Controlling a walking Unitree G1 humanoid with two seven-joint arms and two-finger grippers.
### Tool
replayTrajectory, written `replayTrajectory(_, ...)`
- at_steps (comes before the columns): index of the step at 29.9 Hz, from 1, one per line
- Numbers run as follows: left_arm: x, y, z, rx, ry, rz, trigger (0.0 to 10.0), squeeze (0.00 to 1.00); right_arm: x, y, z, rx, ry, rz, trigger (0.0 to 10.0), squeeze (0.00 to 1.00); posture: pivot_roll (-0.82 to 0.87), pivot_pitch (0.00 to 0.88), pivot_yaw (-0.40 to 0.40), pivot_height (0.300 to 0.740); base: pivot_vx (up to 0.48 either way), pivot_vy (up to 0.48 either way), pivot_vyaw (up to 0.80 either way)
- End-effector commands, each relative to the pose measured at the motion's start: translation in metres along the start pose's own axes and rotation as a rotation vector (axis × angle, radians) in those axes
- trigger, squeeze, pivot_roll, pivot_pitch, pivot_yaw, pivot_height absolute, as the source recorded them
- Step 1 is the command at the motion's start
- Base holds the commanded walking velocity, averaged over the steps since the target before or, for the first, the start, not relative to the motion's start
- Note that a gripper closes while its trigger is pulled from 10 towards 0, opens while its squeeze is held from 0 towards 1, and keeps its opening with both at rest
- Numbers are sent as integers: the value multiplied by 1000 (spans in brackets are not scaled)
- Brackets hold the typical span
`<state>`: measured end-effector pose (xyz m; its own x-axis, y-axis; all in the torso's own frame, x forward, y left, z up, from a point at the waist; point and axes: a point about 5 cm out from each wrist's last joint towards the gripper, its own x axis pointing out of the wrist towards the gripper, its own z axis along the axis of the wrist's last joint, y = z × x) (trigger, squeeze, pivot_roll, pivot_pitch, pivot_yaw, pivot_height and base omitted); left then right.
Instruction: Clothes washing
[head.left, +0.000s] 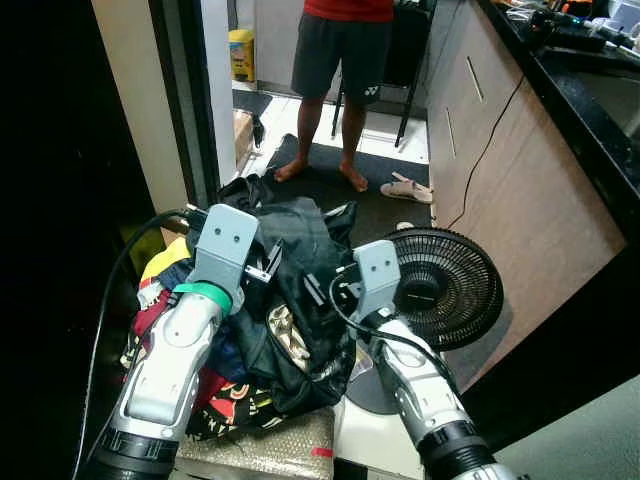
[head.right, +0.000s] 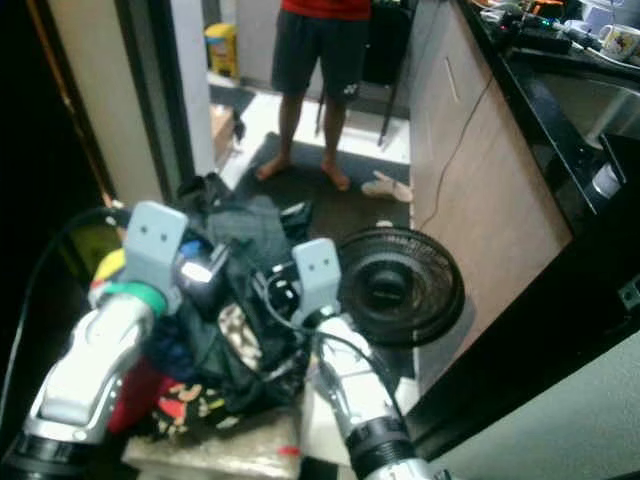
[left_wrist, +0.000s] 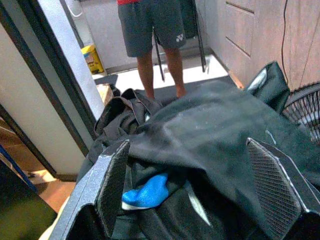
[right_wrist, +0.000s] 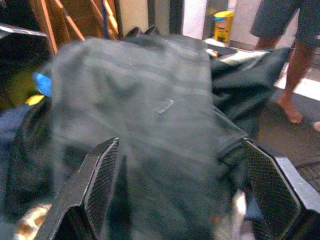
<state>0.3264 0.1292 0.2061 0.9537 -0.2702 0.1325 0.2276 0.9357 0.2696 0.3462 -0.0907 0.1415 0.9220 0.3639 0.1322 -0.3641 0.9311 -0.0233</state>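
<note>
Both grippers are held spread over the heap of clothes: the left gripper and the right gripper are poised above a dark garment. A fan is seen just beside the heap, and a person's legs are seen beyond it.

Black floor fan, standing person, sandals

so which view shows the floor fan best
The left eye view: the fan mostly shows, standing beside the clothes pile. The right eye view shows it too, but blurrier; the left wrist view catches just its grille edge.
</note>
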Motion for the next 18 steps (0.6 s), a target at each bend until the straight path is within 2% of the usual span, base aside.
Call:
replayTrajectory(1, 4, -6, -2, 5, 11, -36, 10000, 0, -8, -13, -3, -1, 0, -62, 10000, 0, 50, 90, 20, 740, 0, 0, 0)
replayTrajectory(3, 5, -6, -2, 5, 11, -41, 10000, 0, -8, -15, -4, -6, -3, -72, 10000, 0, 50, 90, 20, 740, 0, 0, 0)
replayTrajectory(4, 11, -7, -1, 12, 12, -49, 10000, 0, -11, -23, -2, -14, -15, -94, 10000, 0, 5, 92, 62, 740, 0, 0, 0)
replayTrajectory(5, 16, -8, -1, 16, 12, -54, 10000, 0, -14, -30, 1, -21, -27, -112, 10000, 0, -7, 94, 71, 740, 0, 0, 0)
replayTrajectory(6, 16, -8, -1, 16, 12, -54, 10000, 0, -14, -30, 1, -21, -27, -112, 10000, 0, -7, 94, 71, 740, 0, 0, 0)
replayTrajectory(8, 25, -7, 0, 27, 16, -54, 10000, 0, -19, -44, 5, -31, -51, -146, 10000, 0, -23, 99, 83, 740, 0, 0, 0)
replayTrajectory(10, 28, -5, -1, 32, 21, -46, 10000, 0, -21, -50, 7, -23, -61, -161, 10000, 0, -29, 101, 86, 740, 0, 0, 0)
replayTrajectory(13, 28, -5, -1, 32, 21, -46, 10000, 0, -21, -50, 7, -23, -61, -161, 10000, 0, -29, 101, 86, 740, 0, 0, 0)
replayTrajectory(14, 30, -4, -1, 36, 24, -40, 10000, 0, -22, -54, 8, -18, -68, -172, 10000, 0, -29, 101, 86, 740, 0, 0, 0)
replayTrajectory(15, 33, 0, -2, 44, 32, -23, 10000, 0, -20, -60, 11, 32, -85, -195, 10000, 0, -50, 119, 96, 740, 0, 0, 0)
replayTrajectory(18, 34, 5, -3, 50, 38, -8, 10000, 0, -18, -63, 14, 63, -97, -206, 10000, 0, -50, 123, 93, 740, 0, 0, 0)
